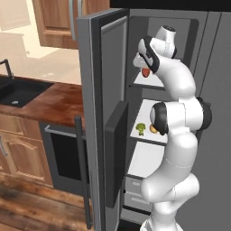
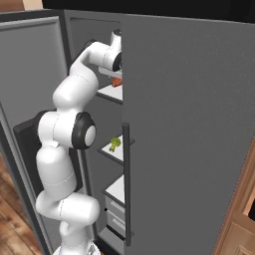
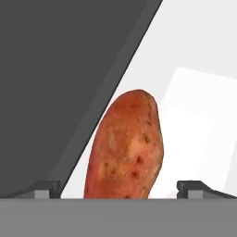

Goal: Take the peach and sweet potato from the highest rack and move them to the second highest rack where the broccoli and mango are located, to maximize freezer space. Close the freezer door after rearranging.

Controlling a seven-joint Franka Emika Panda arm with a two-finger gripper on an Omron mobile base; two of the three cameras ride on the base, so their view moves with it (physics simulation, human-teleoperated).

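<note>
**Gripper open around the sweet potato on the top rack**

The gripper (image 3: pixel 118 189) is spread wide. Its two dark finger tips (image 3: pixel 44 189) stand far apart, one on each side of the sweet potato (image 3: pixel 126 146). The sweet potato sits right between them, in the middle, very close in front of the hand. I cannot tell if the tips touch it. It is reddish brown with little dark spots, and it lies on the white top rack (image 3: pixel 194 120). A dark grey freezer wall (image 3: pixel 60 78) is off to one side of the gripper.

From the left base view, the white arm (image 1: pixel 173 135) reaches up into the open freezer, and the hand is up at the top rack (image 1: pixel 151 81). The sweet potato (image 1: pixel 145 71) is just below the hand, on that same rack. It looks reddish and long.

One rack below the gripper is the second rack (image 1: pixel 149 135). The green broccoli (image 1: pixel 141 128) sits there, and the yellow mango (image 1: pixel 153 129) is just beside it, partly hidden behind the arm.

The freezer door (image 1: pixel 97 117) stands wide open, off to the arm's left side.

From the right base view, a bit of the sweet potato (image 2: pixel 117 82) peeks out on the top rack right under the hand. The broccoli (image 2: pixel 115 144) is lower down.
</note>
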